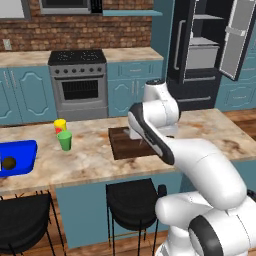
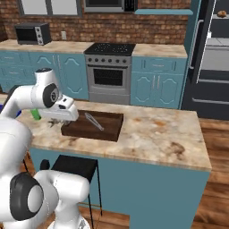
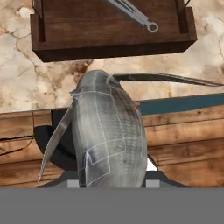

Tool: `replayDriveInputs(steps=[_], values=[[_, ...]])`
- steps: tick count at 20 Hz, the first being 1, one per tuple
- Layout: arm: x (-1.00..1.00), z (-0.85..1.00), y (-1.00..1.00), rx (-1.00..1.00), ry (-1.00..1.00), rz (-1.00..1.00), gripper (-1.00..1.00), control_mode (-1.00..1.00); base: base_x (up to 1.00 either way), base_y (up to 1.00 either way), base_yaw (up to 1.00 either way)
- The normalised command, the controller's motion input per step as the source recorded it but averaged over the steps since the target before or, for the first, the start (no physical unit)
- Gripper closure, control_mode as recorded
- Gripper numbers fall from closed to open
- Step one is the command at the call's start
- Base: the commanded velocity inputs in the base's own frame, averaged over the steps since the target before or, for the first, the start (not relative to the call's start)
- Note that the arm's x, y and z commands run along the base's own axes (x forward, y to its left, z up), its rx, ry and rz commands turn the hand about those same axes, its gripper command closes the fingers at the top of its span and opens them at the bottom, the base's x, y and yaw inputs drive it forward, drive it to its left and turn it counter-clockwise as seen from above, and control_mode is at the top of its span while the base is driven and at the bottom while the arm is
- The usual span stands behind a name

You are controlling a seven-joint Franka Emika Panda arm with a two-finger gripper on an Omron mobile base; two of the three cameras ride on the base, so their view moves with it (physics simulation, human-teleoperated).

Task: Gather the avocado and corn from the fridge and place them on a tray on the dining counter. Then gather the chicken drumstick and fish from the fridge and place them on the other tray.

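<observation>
One fish (image 3: 107, 135), silvery-grey with scaled skin and thin fins, is pinched in the gripper (image 3: 109, 181) above the near edge of the counter (image 2: 152, 134). One dark wooden tray (image 2: 96, 127), rectangular with a raised rim, sits near that edge carrying one slim grey metal utensil (image 2: 94, 120).

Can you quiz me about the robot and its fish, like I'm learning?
1. True or false: the gripper is shut on the fish.
2. Which tray does the gripper hover beside? A blue tray, B brown wooden tray.
3. What small dark ball lies in the blue tray?

Key: 1 true. 2 B. 3 the avocado.
</observation>
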Motion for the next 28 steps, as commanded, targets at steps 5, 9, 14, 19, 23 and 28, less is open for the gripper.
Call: replayDriveInputs(steps=[5, 9, 14, 19, 23, 28], values=[[0.77, -0.48, 0.19, -0.02, 0.05, 0.00, 1.00, -1.00, 0.00, 0.00, 0.00], [0.80, -0.45, 0.08, -0.02, 0.06, 0.00, 1.00, -1.00, 0.00, 0.00, 0.00], [0.82, -0.45, 0.02, -0.01, 0.05, 0.00, 1.00, -1.00, 0.00, 0.00, 0.00], [0.80, -0.44, 0.07, -0.01, 0.05, 0.00, 1.00, -1.00, 0.00, 0.00, 0.00], [0.79, -0.44, 0.10, -0.02, 0.07, 0.00, 1.00, -1.00, 0.00, 0.00, 0.00], [0.70, -0.38, 0.13, 0.00, 0.07, 0.00, 1.00, -1.00, 0.00, 0.00, 0.00]])
